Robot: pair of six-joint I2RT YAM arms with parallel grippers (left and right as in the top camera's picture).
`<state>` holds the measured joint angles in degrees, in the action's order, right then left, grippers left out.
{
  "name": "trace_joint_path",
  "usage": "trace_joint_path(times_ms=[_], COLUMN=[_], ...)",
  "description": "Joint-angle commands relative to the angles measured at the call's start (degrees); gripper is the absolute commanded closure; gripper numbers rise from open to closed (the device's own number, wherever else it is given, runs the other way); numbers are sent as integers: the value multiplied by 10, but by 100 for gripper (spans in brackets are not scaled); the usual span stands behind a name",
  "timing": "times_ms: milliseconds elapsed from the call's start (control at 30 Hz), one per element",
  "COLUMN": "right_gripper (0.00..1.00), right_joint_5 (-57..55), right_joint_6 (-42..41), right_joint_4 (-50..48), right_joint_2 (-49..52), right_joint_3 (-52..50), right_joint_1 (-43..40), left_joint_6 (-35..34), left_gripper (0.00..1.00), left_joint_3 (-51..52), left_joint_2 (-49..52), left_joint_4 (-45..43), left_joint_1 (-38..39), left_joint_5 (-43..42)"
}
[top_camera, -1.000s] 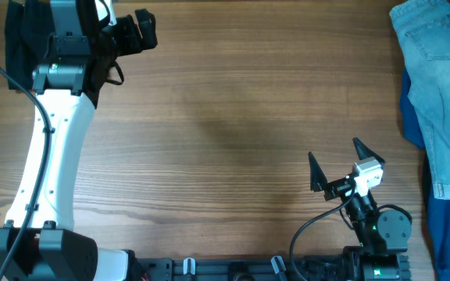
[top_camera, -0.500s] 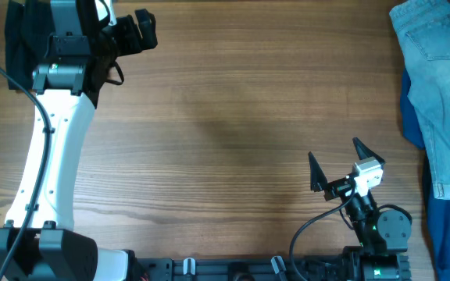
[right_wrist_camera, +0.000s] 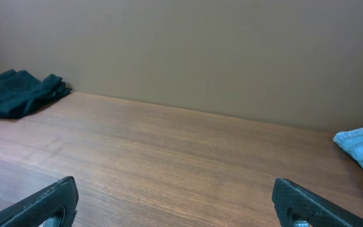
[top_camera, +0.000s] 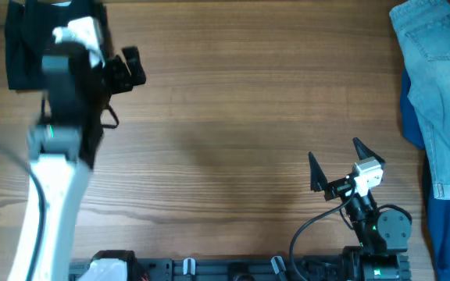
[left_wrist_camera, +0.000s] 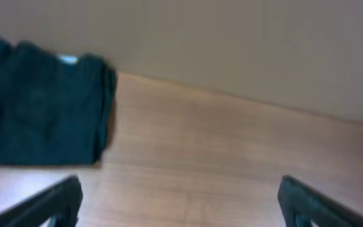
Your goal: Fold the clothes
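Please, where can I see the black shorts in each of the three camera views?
Overhead: the black shorts lie in the top left corner, partly under the left arm.
Left wrist: the shorts are at the upper left, a dark bundle.
Right wrist: the shorts are at the far left edge, near the wall.
Shared landmark: the wooden table; the shorts lie at its far edge.

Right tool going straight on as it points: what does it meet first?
Likely nothing on the table: the right tool faces bare wood to the back wall; shorts left, jeans right.
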<state>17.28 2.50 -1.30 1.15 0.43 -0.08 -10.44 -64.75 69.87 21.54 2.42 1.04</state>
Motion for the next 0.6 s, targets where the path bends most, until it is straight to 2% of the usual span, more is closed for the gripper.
trace_joint_path(times_ms=[0, 67, 233, 400, 567], right_gripper=[0, 0, 0, 0, 0], right_joint_5=[-10, -10, -10, -10, -10], right_joint_6=[4, 4, 3, 4, 4], right_joint_4=[-1, -1, -1, -1, -1], right_joint_2=[-6, -6, -6, -6, -6], right_joint_3=[-1, -1, -1, -1, -1], right_joint_1=[0, 0, 0, 0, 0], left_joint_6=[-5, -6, -9, -12, -12], left_gripper=[0, 0, 0, 0, 0], left_joint_3=[179, 289, 435, 522, 585], left_joint_2=[-137, -241, -414, -553, -631], left_joint_4=[-70, -103, -107, -117, -150], left_joint_1=[-5, -19, -57, -72, -72], left_joint_5=[5, -18, -56, -64, -66])
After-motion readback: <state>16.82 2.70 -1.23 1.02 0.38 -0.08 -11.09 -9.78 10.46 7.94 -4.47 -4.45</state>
